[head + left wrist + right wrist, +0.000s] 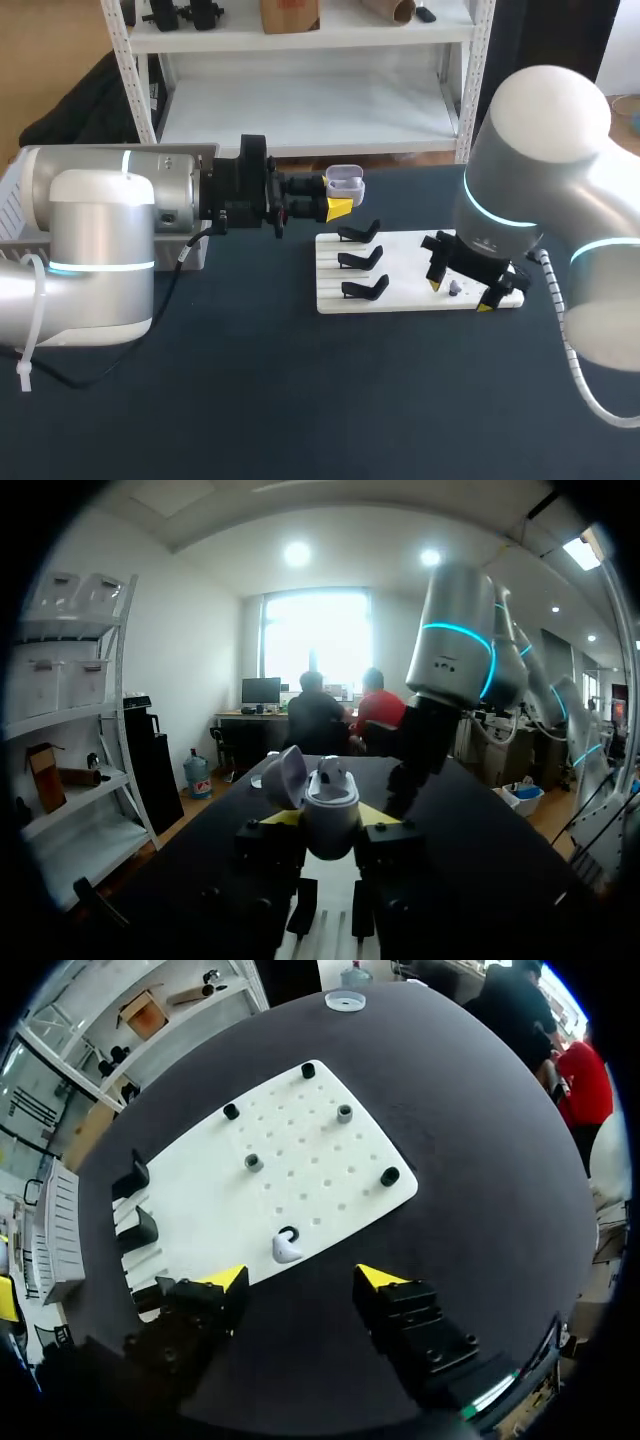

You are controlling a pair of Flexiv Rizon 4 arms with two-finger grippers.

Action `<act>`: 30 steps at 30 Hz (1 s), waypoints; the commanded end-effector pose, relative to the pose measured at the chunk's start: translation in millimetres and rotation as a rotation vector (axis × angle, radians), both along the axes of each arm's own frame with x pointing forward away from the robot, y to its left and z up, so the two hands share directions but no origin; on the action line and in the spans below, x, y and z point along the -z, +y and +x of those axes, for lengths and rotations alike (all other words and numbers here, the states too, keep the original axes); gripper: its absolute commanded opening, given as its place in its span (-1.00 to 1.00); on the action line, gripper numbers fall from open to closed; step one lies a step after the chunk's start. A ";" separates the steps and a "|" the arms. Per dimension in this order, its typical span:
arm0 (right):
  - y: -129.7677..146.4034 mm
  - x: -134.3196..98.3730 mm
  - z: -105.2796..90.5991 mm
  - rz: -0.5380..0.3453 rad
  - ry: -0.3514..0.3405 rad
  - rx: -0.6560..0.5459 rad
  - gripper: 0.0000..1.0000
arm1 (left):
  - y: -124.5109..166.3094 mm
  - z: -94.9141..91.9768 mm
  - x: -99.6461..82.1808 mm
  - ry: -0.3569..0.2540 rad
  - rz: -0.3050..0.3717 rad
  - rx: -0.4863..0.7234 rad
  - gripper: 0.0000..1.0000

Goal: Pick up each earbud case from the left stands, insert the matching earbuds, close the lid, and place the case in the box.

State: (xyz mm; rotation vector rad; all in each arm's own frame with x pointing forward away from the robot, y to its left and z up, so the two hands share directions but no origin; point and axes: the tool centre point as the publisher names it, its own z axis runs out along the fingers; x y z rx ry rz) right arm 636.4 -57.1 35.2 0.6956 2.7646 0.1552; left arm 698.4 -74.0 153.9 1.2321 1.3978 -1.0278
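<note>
L gripper (330, 820) clamps 1 open case (346, 183); R gripper (300, 1278) fingers apart, 1 earbud (287, 1250) just ahead; 3 stands (362, 260).

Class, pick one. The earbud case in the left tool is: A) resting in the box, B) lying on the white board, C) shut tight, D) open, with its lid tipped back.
D: the left tool grips the earbud case with its lid tipped back and an earbud showing inside.
</note>
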 end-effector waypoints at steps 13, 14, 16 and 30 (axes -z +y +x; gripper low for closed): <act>5.8 6.4 14.7 -0.009 0.007 -0.018 -0.07 | -0.1 -0.9 0.5 -0.002 -0.002 -0.004 -1.00; 5.2 6.4 15.0 -0.011 0.007 -0.020 -0.07 | -0.1 -0.9 0.5 -0.002 -0.002 -0.004 -1.00; 4.3 6.9 15.5 -0.014 0.010 -0.024 -0.07 | -0.1 -0.9 0.5 -0.002 -0.002 -0.004 -1.00; 3.7 14.0 21.5 -0.022 0.021 -0.022 -0.23 | -0.1 -0.9 0.5 -0.002 -0.002 -0.004 -1.00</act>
